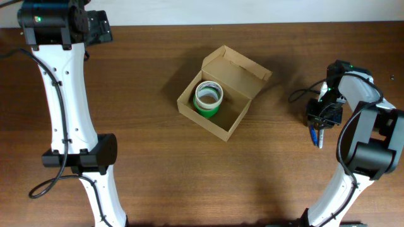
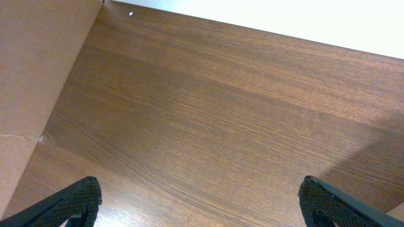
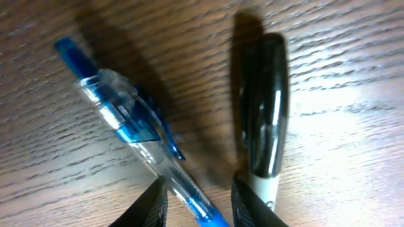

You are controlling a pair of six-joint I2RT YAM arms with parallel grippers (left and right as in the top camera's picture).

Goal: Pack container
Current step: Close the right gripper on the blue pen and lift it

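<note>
Container [image 1: 235, 81] at centre of overhead frame on wooden table [image 1: 145, 176], set on a diagonal, flap lid open toward upper right; tape rolls [image 1: 208, 98], green and pale, lie inside at its left end. Left gripper [image 2: 199, 192] at upper left of overhead frame, jaws wide apart over bare wood. Right gripper [image 3: 196, 205] at right edge, well apart from box, jaws straddling blue pen [image 3: 126, 120]; black marker [image 3: 265, 113] just beside; cannot tell if clamped
</note>
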